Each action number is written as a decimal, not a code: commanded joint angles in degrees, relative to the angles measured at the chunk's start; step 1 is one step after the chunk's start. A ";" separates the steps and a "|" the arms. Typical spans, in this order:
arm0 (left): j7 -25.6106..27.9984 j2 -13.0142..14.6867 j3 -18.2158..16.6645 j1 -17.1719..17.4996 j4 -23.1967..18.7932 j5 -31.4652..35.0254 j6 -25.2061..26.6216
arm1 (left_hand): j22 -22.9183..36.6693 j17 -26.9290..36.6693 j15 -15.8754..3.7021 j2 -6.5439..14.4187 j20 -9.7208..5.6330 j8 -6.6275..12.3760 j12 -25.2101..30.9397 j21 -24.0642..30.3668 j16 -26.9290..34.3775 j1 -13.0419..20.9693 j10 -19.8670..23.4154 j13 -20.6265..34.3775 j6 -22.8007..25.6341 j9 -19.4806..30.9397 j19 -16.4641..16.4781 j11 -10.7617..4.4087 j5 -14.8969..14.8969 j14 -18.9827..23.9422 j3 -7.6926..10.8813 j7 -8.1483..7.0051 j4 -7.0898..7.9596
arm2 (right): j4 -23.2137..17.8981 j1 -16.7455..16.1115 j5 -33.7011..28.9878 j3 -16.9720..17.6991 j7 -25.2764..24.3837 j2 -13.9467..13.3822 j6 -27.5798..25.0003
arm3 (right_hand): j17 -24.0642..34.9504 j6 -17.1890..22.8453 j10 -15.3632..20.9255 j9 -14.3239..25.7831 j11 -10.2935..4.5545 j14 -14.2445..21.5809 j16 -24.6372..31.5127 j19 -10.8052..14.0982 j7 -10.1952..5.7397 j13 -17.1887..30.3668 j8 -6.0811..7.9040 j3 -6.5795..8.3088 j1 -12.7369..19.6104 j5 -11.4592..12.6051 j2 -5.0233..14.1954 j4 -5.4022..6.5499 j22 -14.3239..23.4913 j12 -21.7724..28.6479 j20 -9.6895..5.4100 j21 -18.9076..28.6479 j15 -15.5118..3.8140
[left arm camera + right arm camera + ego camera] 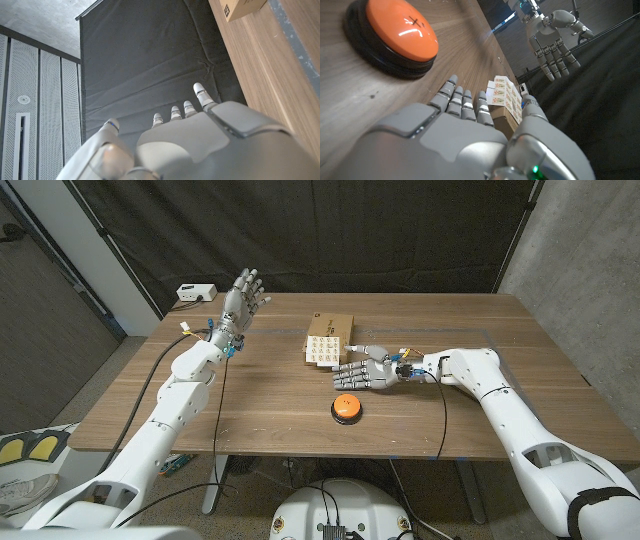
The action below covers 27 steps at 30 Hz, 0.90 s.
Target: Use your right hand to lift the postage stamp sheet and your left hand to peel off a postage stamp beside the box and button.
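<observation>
The postage stamp sheet (326,350) is a white sheet of small stamps lying at the front of the cardboard box (333,327) near the table's middle. The orange button (346,406) on its black base sits nearer the front edge. My right hand (365,373) lies low over the table between sheet and button, fingers stretched toward the sheet, holding nothing. The right wrist view shows the right hand (465,135), the stamp sheet (504,95) just past its fingertips and the button (395,35). My left hand (245,295) is raised at the far left, fingers spread and empty.
A white device (195,292) sits on the table's far left corner. A black curtain hangs behind the wooden table (500,340). Cables run along both forearms. In the left wrist view the box corner (245,7) shows beyond my left hand (200,145).
</observation>
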 commanded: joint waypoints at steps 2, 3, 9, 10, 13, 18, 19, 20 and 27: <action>-0.38 -0.81 -0.27 -0.35 0.32 -0.24 -1.67 | 0.20 0.11 0.11 0.15 0.46 0.05 0.06 -0.18 0.32 0.56 -2.71 0.29 -7.30 0.28 -6.17 0.05 0.31 -0.69 -0.16 -0.04 -0.05 | 0.00 3.38 -1.45 -2.96 0.75 -1.55 -1.24 | -0.02 -1.57 -1.21 0.30 0.46 -0.52 0.36 0.90 2.59 0.19 -0.21 -0.27 0.60 0.25 0.04 -0.10 0.17 -0.01 -0.14 0.28 0.14; -0.42 -0.86 -0.32 -0.33 0.30 -0.21 -1.96 | 0.20 0.11 0.10 0.15 0.54 0.05 0.05 -0.19 0.32 0.57 -2.73 0.29 -7.29 0.28 -6.19 0.03 0.31 -0.67 -0.17 -0.03 -0.05 | 0.29 4.03 -1.78 -3.65 1.23 -1.84 -1.50 | -0.02 -1.77 -1.35 0.31 0.44 -0.12 0.56 1.58 2.69 0.19 -0.13 -0.29 0.60 0.26 0.03 -0.10 0.18 0.08 -0.12 0.54 0.35; -0.64 -1.06 -0.53 -0.23 0.30 -0.32 -2.70 | 0.21 0.10 -0.12 0.14 0.51 0.08 0.15 -0.14 0.46 0.62 -2.42 0.29 -7.16 0.28 -5.87 0.04 0.33 -0.19 -0.22 -0.07 -0.10 | 0.06 6.70 -4.53 -7.36 2.11 -3.76 -3.55 | 0.03 -2.31 -0.08 0.34 0.98 4.24 1.66 8.34 3.67 0.16 0.53 -0.62 0.26 0.16 -0.04 0.15 0.28 1.16 0.85 3.18 1.03; -0.59 -1.17 -0.55 -0.25 0.41 -0.28 -2.89 | 0.21 0.10 -0.12 0.14 0.50 0.08 0.14 -0.12 0.48 0.63 -2.42 0.29 -7.16 0.28 -5.82 0.03 0.33 -0.13 -0.22 -0.10 -0.10 | 0.08 6.93 -4.69 -7.59 2.20 -3.87 -3.93 | -0.01 -2.14 0.19 0.34 1.02 4.62 1.58 9.50 3.85 0.15 0.66 -0.67 0.28 0.14 -0.19 0.08 0.33 1.27 0.99 3.68 1.06; -0.96 -1.27 -0.51 -0.57 0.89 -0.37 -3.11 | 0.21 0.09 -0.13 0.14 0.68 0.10 0.15 -0.07 0.47 0.69 -2.35 0.29 -7.06 0.27 -5.58 0.07 0.35 -0.05 -0.24 -0.03 -0.14 | -0.18 7.75 -5.49 -8.80 2.60 -4.55 -4.90 | 0.01 -2.22 0.19 0.34 1.09 5.65 1.65 11.25 4.07 0.14 0.68 -0.77 0.14 0.09 -0.29 0.14 0.38 1.25 2.05 4.41 1.59; -1.85 -1.49 -0.32 -1.39 2.01 -0.45 -3.73 | 0.21 0.07 -0.18 0.13 0.66 0.11 0.18 -0.06 0.49 0.77 -2.23 0.30 -6.99 0.27 -5.44 0.09 0.37 0.13 -0.25 0.09 -0.20 | -0.61 8.64 -5.89 -9.94 3.60 -5.13 -6.24 | 0.01 -2.15 0.74 0.34 1.16 7.86 1.62 15.61 4.15 0.13 0.80 -0.93 -0.04 -0.05 -0.42 0.20 0.38 1.35 3.19 6.22 2.98; -2.00 -1.58 -0.31 -1.51 2.20 -0.54 -3.85 | 0.21 0.07 -0.16 0.13 0.68 0.11 0.19 -0.07 0.50 0.78 -2.22 0.30 -6.98 0.27 -5.42 0.15 0.37 0.16 -0.26 0.05 -0.21 | -0.90 8.42 -5.81 -9.68 3.32 -4.98 -6.37 | 0.00 -2.15 0.74 0.34 1.16 7.86 1.62 15.59 4.15 0.13 0.80 -0.94 -0.05 -0.06 -0.43 0.20 0.38 1.35 3.20 6.21 2.99; -2.14 -1.63 -0.29 -1.66 2.37 -0.61 -3.89 | 0.21 0.07 -0.21 0.13 0.66 0.10 0.20 -0.06 0.50 0.81 -2.17 0.30 -6.98 0.27 -5.38 0.19 0.38 0.20 -0.26 0.08 -0.23 | -1.05 8.25 -5.76 -9.62 3.45 -4.95 -5.95 | 0.00 -2.15 0.75 0.34 1.16 7.85 1.60 15.61 4.15 0.13 0.80 -0.94 -0.05 -0.06 -0.45 0.20 0.38 1.35 3.19 6.22 3.01; -2.93 -1.71 -0.51 -2.19 3.55 -1.06 -4.37 | 0.20 0.06 -0.24 0.13 0.68 0.11 0.19 -0.08 0.48 0.90 -2.13 0.31 -6.90 0.26 -5.27 0.18 0.40 0.29 -0.28 0.13 -0.29 | -0.87 6.85 -4.34 -7.67 2.26 -2.95 -5.59 | -0.03 -2.22 0.74 0.33 1.16 4.54 0.23 9.32 4.19 0.12 0.81 -0.50 0.85 -0.05 0.32 -0.11 0.08 1.16 -0.13 3.60 1.44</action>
